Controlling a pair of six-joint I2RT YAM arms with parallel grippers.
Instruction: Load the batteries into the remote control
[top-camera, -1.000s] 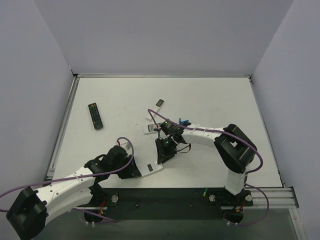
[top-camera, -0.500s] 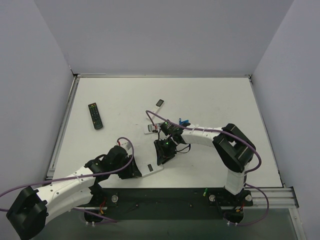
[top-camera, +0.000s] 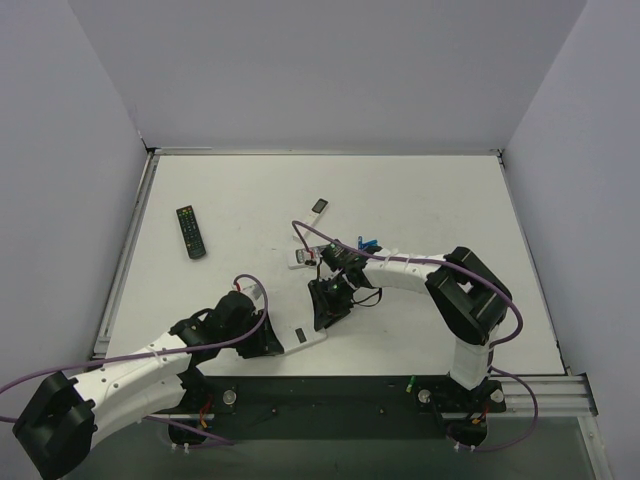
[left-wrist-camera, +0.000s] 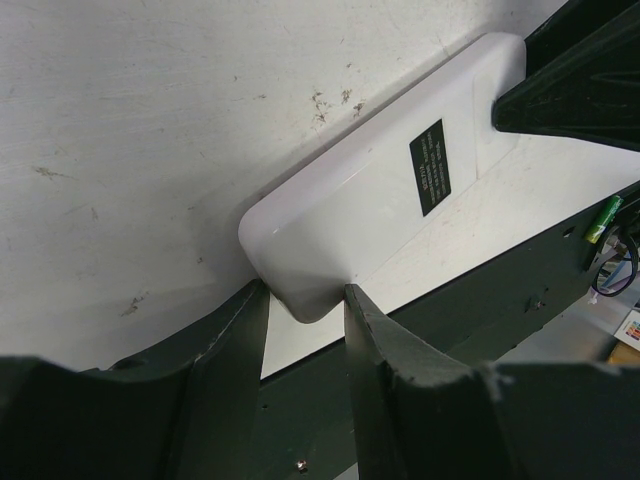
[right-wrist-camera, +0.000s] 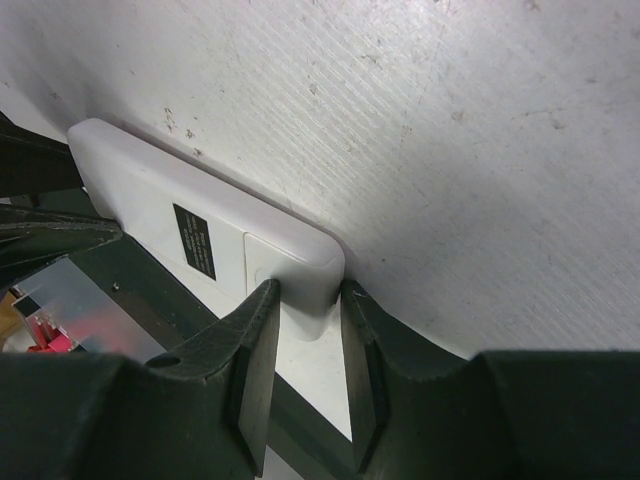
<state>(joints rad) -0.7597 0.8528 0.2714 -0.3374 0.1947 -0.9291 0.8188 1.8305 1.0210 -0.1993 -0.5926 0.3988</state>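
Observation:
The remote control (top-camera: 303, 336) lies white back up near the table's front edge, with a black label on it. My left gripper (top-camera: 272, 345) is shut on its near-left end; in the left wrist view the fingers (left-wrist-camera: 305, 295) pinch the rounded corner of the remote (left-wrist-camera: 390, 190). My right gripper (top-camera: 325, 316) is shut on the opposite end; in the right wrist view it (right-wrist-camera: 308, 300) clamps the remote (right-wrist-camera: 190, 215) by the battery cover end. A blue battery (top-camera: 368, 243) lies behind the right arm. A small green cell (top-camera: 411, 381) sits on the dark front rail.
A white remote with a grey screen (top-camera: 300, 258) lies just behind the right gripper. A long black remote (top-camera: 191, 231) lies at the far left. A white remote with a dark screen lies further back. The table's front edge (top-camera: 380, 374) is right beside the held remote.
My right gripper has stayed at the remote's end. The remote and the left arm have stayed in place.

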